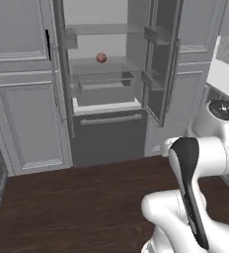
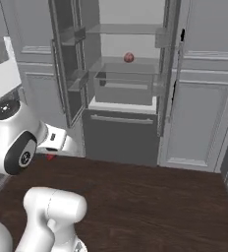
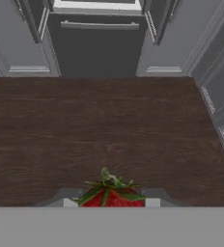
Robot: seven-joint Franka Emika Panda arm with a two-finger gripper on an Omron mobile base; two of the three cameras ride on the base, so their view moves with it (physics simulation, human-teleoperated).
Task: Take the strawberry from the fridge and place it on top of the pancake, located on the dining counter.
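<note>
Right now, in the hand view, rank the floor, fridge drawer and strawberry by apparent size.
1. floor
2. fridge drawer
3. strawberry, in the shut pincer; it sits right at the camera, so it looks bigger than it is.

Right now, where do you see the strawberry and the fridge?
strawberry [image 3: 112, 198]: hand view, on its red body below the green leaves.
fridge [image 1: 109, 141]: left base view, on its dark lower drawer front.

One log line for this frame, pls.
gripper: shut on strawberry | fridge: both doors open | shelf: red round item on it | under hand: dark wood floor
</note>
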